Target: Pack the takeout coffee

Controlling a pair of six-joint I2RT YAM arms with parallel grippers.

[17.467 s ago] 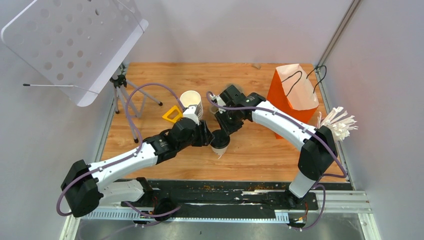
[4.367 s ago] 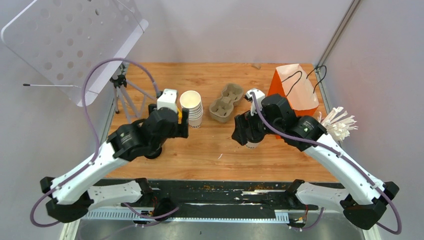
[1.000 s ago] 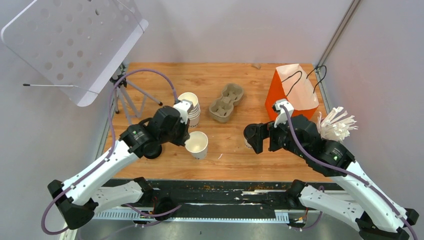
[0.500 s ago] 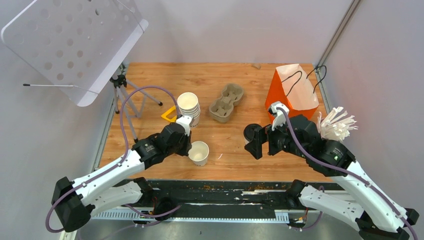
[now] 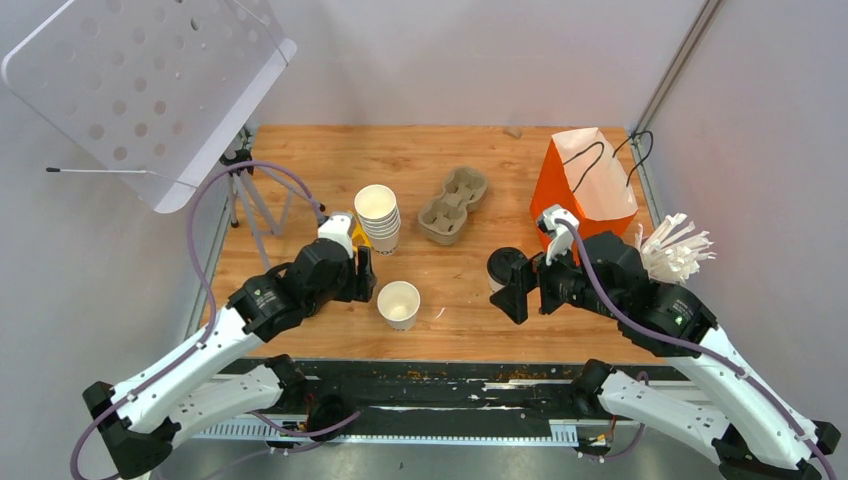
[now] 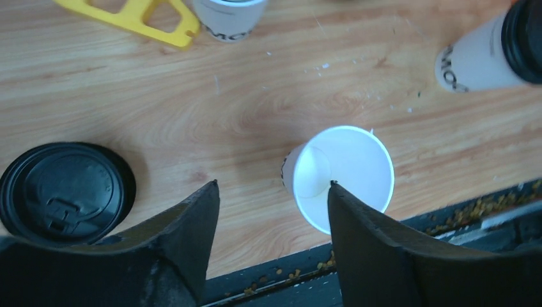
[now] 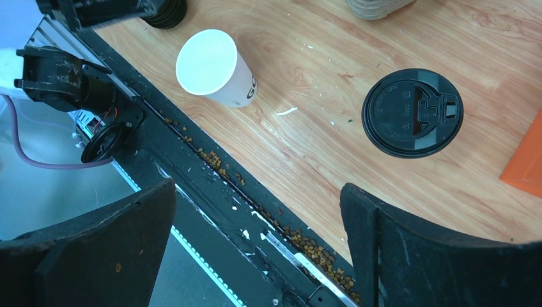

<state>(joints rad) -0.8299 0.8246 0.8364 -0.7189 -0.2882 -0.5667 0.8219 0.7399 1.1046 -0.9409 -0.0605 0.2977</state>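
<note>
The takeout coffee, a white cup under a black lid, stands on the wooden table and shows as well in the top view and the left wrist view. My right gripper hangs open over the table's front edge, just short of the coffee, with nothing between its fingers; from above, this gripper sits close beside the cup. My left gripper is open and empty. A lidless white cup stands upright just past its right fingertip, seen from above.
A stack of lidless cups, a cardboard cup carrier and an orange paper bag stand further back. A loose black lid lies left of my left gripper. A yellow triangle piece and white straws lie nearby.
My left gripper has opened and let go of the lidless cup, which now stands upright on the table, and has drawn back to the left. The right arm rose, moved aside and opened its gripper.
</note>
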